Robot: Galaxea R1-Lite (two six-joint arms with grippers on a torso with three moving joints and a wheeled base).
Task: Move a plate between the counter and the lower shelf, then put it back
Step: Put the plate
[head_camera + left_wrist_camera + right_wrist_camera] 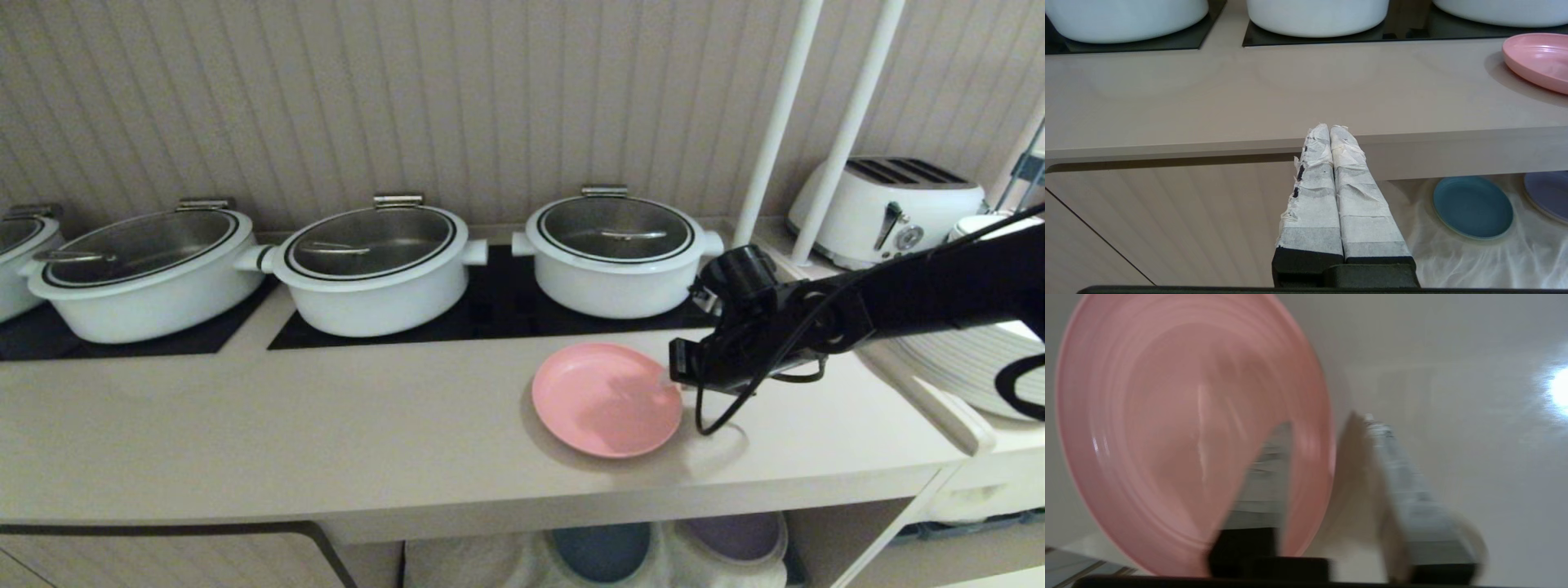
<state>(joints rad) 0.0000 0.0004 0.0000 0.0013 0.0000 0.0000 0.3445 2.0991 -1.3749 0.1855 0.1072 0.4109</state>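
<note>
- Hovering at the pink plate's right edge, my right gripper has its two fingers spread apart, one over the plate's inside and one outside the rim, with nothing pinched between them.
- The plate, round, shallow and matte with a low rim, lies flat on the counter, near the front edge and just in front of the rightmost pot.
- My left gripper hangs in front of the counter's edge, its two paper-wrapped fingers pressed together and holding nothing.
- Four white pots sit in a row on black cooktop panels, each round with a glass lid and metal handle; the leftmost is cut off by the edge of the head view.
- Two more plates lie on the lower shelf: a blue plate and a purple plate, both on a crinkled white cloth.
- One glossy white toaster stands at the far right, behind two white poles.
- A ribbed cabinet door sits left of the shelf.
</note>
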